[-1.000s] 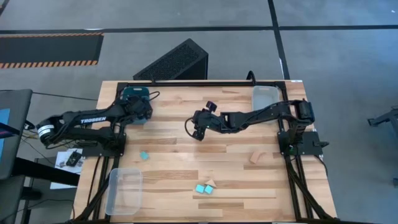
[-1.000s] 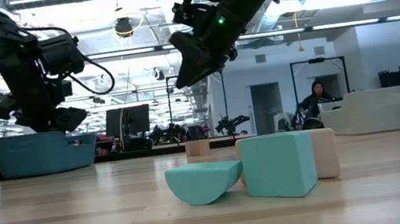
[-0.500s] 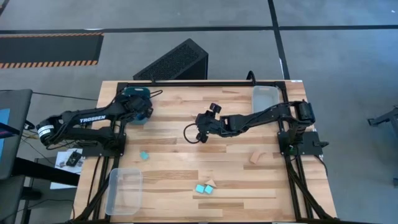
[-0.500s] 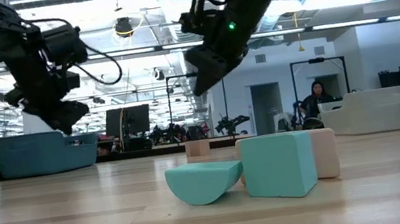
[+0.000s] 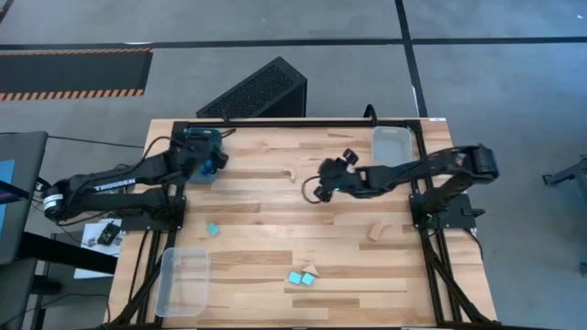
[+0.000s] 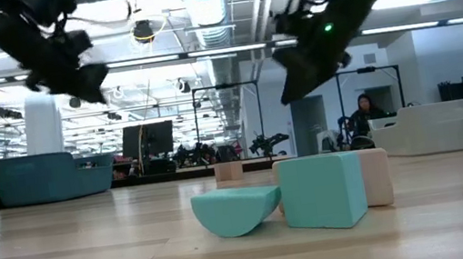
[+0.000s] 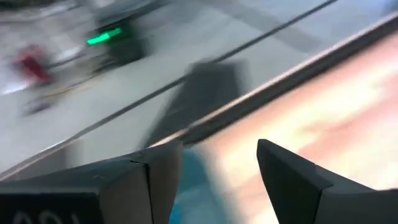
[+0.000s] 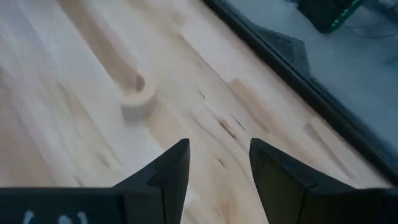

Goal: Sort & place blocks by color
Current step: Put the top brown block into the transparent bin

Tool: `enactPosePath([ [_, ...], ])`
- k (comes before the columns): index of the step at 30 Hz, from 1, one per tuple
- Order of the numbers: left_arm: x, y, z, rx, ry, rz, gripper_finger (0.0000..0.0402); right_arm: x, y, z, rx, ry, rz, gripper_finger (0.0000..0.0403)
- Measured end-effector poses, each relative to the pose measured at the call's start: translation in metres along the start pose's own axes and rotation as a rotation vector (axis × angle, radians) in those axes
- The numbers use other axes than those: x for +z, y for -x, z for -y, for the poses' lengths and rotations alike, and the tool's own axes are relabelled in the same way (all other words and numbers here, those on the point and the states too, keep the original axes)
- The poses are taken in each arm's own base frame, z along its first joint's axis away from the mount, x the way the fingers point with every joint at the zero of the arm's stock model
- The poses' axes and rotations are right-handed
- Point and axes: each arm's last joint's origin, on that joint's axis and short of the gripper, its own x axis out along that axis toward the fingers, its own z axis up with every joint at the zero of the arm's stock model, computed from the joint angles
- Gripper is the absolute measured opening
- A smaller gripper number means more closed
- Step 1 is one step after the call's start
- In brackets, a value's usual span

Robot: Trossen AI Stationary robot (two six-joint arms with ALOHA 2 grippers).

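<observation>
Right end effector (image 5: 320, 186) has retreated rightward, seemingly empty.

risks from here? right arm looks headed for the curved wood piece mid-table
1. The curved tan block lies alone on bare table; the open right gripper is beside it, not over it, so a descent may nudge it away.
2. The two turquoise blocks touch a tan block; picking one may drag its neighbours.
3. The left gripper, open and empty, sits by the teal bin; a low swing may clip its rim.
</observation>
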Motion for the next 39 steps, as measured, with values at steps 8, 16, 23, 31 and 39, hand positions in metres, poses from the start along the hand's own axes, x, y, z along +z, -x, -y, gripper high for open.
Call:
enactPosePath([
  [8, 0.005, -0.004, 0.033, -0.558, 0.024, 0.308, 0.0196, -0.024, 0.019, 0.008, 0.208, -0.176, 0.188, 0.0197],
  [16, 0.001, -0.028, 0.06, -0.62, -0.005, 0.417, 0.0196, -0.052, -0.005, 0.001, 0.182, -0.106, 0.122, 0.0189],
  [23, -0.007, -0.059, 0.089, -0.61, -0.042, 0.486, 0.0196, -0.064, -0.031, 0.0, 0.132, -0.023, 0.084, 0.0184],
  [31, -0.019, -0.098, 0.115, -0.487, -0.135, 0.384, 0.0196, -0.086, -0.04, 0.021, 0.084, 0.006, 0.018, 0.0184],
  [39, 0.006, -0.116, 0.102, -0.465, -0.16, 0.396, 0.0196, -0.076, -0.045, 0.069, 0.25, -0.192, 0.253, 0.0184],
])
